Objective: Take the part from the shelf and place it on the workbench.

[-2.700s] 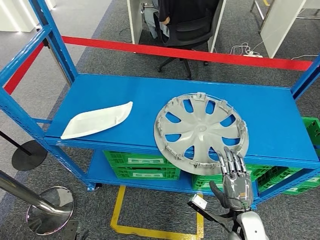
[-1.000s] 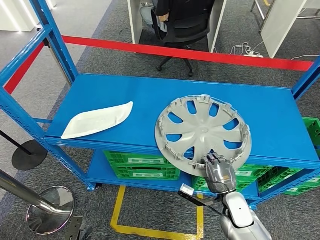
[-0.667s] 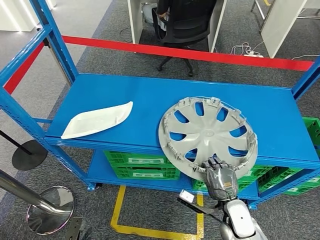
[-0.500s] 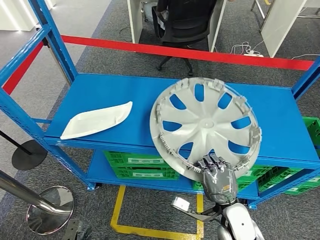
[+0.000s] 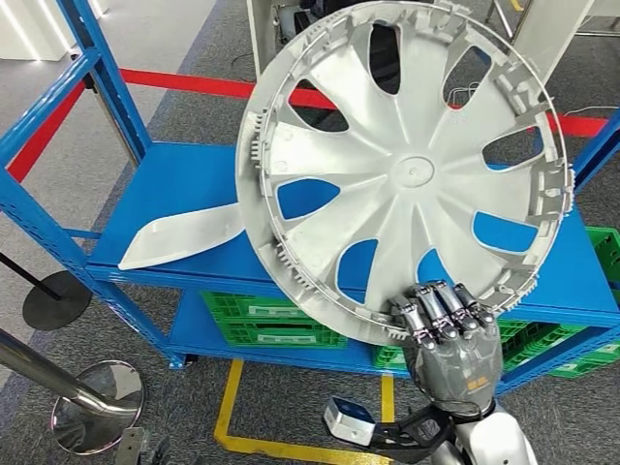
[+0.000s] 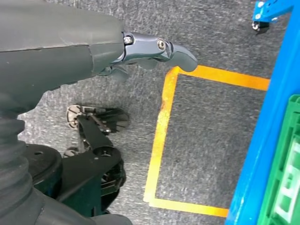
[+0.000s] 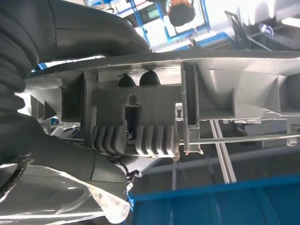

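A large grey wheel cover (image 5: 406,174) with curved spokes is lifted off the blue shelf (image 5: 190,179) and tilted up toward the head camera. My right hand (image 5: 449,339) grips its lower rim, fingers curled over the edge. In the right wrist view the cover's ribbed rim (image 7: 148,117) runs close across the picture, between thumb and fingers. A white curved panel (image 5: 179,237) lies on the shelf's left part, its right end hidden by the cover. My left hand (image 6: 152,49) hangs over the floor, holding nothing, fingers extended.
Green crates (image 5: 274,320) fill the lower shelf level. Blue shelf uprights (image 5: 109,87) stand at the left and right. A red barrier tape (image 5: 190,82) runs behind the shelf. Yellow floor tape (image 5: 241,426) marks a square below, and a chrome stand base (image 5: 95,407) sits at lower left.
My right hand closed on the wheel cover's rim, then lifted it off the shelf and tilted it up toward the camera, where it now looms much larger.
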